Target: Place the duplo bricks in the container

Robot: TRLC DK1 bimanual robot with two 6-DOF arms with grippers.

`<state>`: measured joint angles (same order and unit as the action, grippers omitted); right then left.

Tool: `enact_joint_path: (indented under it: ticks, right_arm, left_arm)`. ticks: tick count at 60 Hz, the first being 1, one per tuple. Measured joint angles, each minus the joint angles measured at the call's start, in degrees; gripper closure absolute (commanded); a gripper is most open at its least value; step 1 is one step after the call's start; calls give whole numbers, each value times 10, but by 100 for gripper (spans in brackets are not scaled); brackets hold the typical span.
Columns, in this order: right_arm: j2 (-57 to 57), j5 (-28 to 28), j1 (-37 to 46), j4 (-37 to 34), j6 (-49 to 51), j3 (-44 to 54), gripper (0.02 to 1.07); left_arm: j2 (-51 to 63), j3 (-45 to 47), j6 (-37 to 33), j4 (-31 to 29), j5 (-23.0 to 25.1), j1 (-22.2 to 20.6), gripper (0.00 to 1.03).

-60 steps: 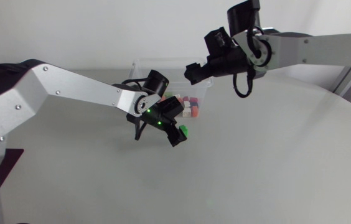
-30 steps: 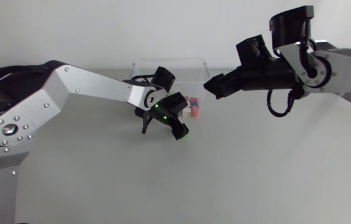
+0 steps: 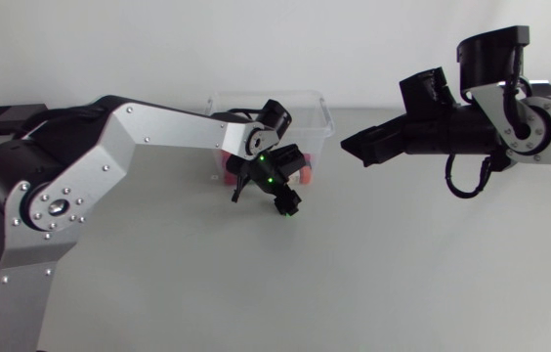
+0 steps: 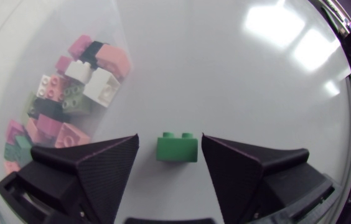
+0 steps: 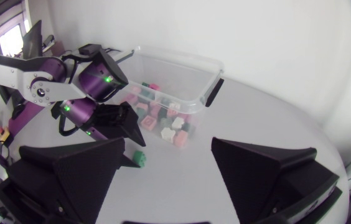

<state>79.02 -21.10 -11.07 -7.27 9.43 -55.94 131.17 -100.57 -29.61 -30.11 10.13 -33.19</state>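
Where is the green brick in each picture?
Head view: the green brick barely peeks out under the left gripper.
Left wrist view: the brick lies between the open fingers, touching neither.
Right wrist view: it lies on the table by the left gripper.
Shared landmark: the clear container of bricks nearby.

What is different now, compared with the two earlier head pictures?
The right gripper drew back from above the container toward its own side. The left gripper shifted only slightly and remains at the green duplo brick beside the container. The container stayed in place.
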Motion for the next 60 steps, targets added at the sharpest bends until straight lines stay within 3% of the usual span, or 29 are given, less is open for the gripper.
enact_joint_path:
  ticks: [15,20,27,35,54,60]
  right_arm:
    - [-17,-2,7,0,0,4,7]
    - [-22,-2,7,0,0,10,7]
    - [-30,-2,9,0,0,19,7]
    - [-46,-5,19,0,2,30,7]
    - [-77,-15,37,-4,11,43,7]
    - [-97,-15,37,-16,13,59,7]
  left_arm:
    - [2,-6,0,-30,-2,0,38]
    - [3,-12,0,-36,-2,0,45]
    - [12,-34,0,-53,-2,-2,63]
    - [25,-53,0,-72,-4,-9,73]
    - [23,-57,0,-106,-6,-12,76]
    - [-16,-23,0,-117,-8,-12,76]
